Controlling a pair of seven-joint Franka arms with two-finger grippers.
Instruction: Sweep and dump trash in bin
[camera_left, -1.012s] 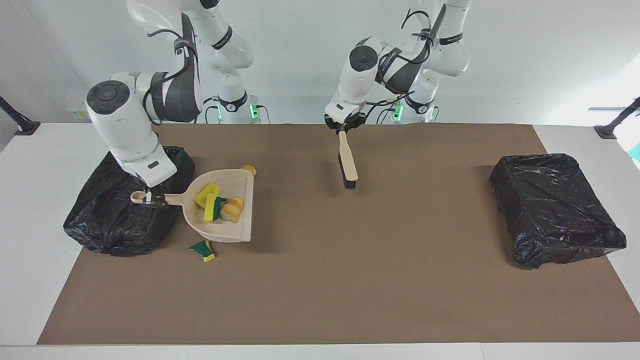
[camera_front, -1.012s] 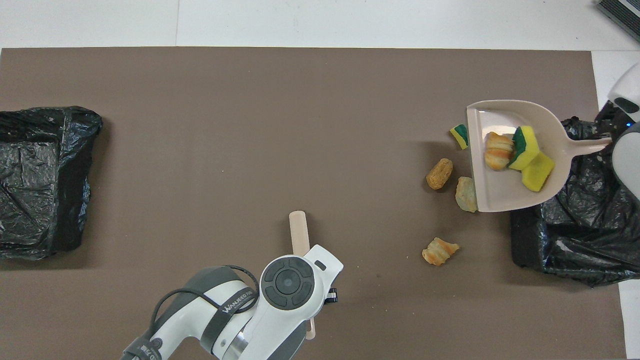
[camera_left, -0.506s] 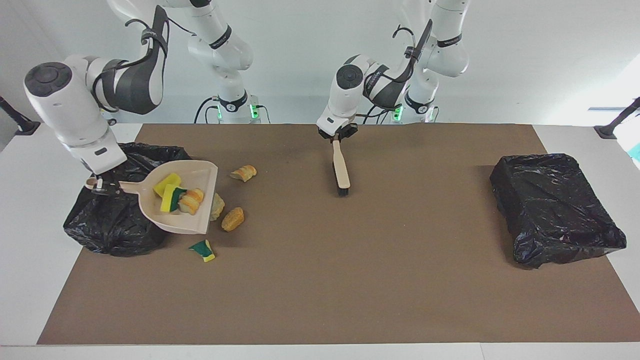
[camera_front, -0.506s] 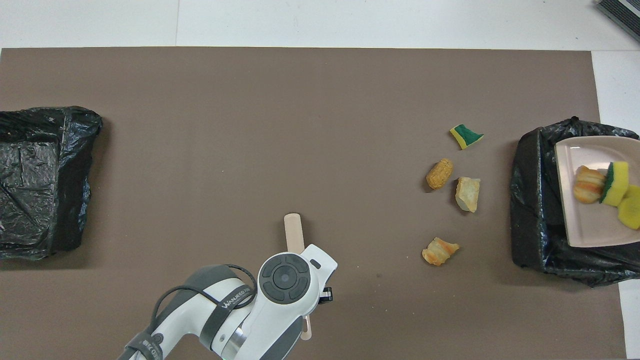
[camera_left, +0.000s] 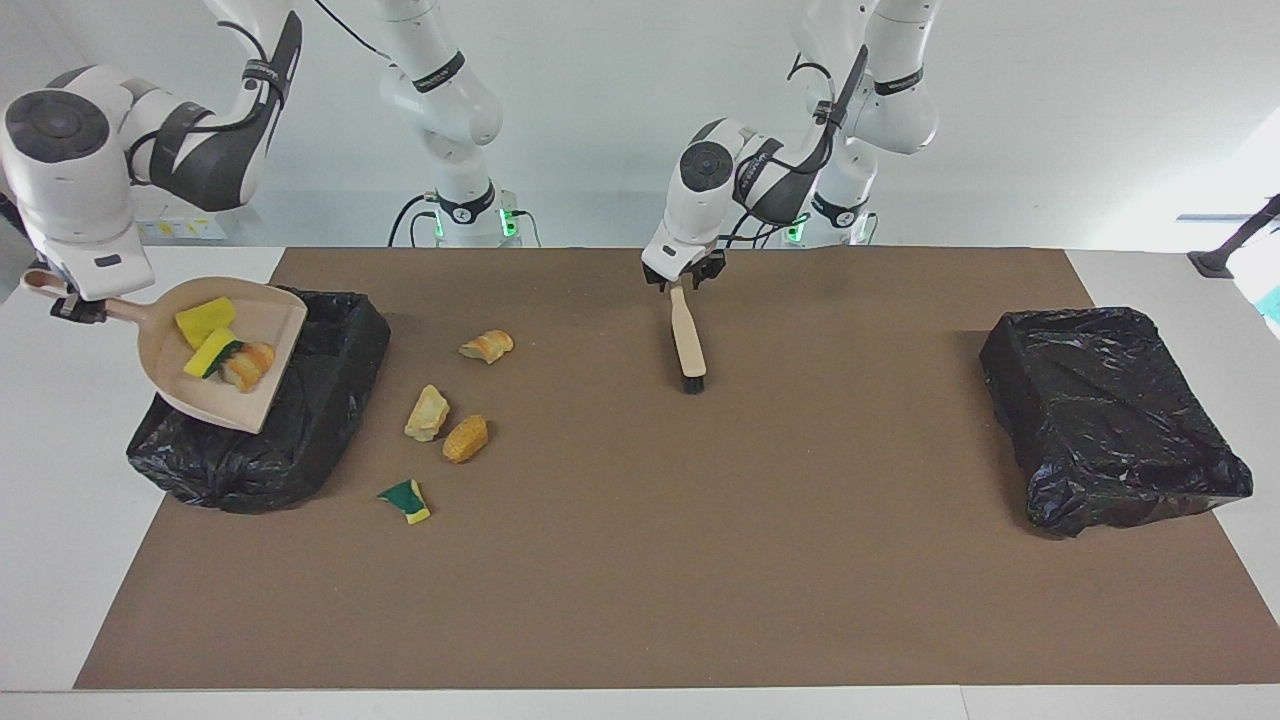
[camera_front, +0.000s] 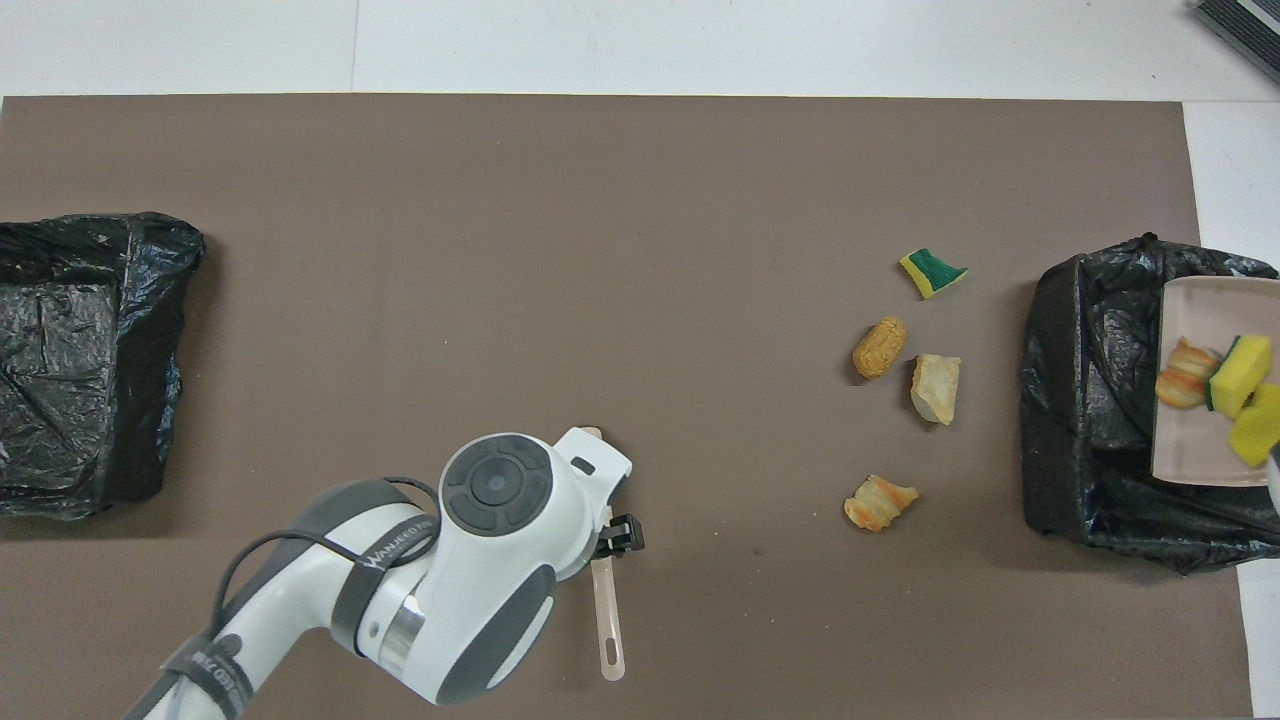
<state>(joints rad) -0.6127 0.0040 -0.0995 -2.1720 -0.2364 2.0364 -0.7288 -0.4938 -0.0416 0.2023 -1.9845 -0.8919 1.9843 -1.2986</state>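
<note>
Moved: dustpan (camera_left: 268, 322) now up over bin (camera_left: 320, 400), 9 o'clock in facing view.
R gripper (camera_left: 65, 305): grasps dustpan handle.
L gripper (camera_left: 684, 280): over brush (camera_left: 688, 345); grip we cannot tell.

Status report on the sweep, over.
Right gripper shut on dustpan, over bin. Left gripper over brush. Three scraps aboard, four scraps on mat.

- The dustpan (camera_left: 215, 355) is up in the air over the bin (camera_left: 300, 420) at the right arm's end of the table (camera_left: 640, 600), with three scraps (camera_left: 222, 345) in it.
- Four scraps (camera_left: 440, 430) lie on the table beside this bin, toward the middle (one of them (camera_left: 487, 346) nearer to the robots than the others).
- The brush (camera_left: 687, 340) stands near the middle, its bristles down on the table.
- A second bin (camera_left: 1110, 415) sits at the left arm's end.
</note>
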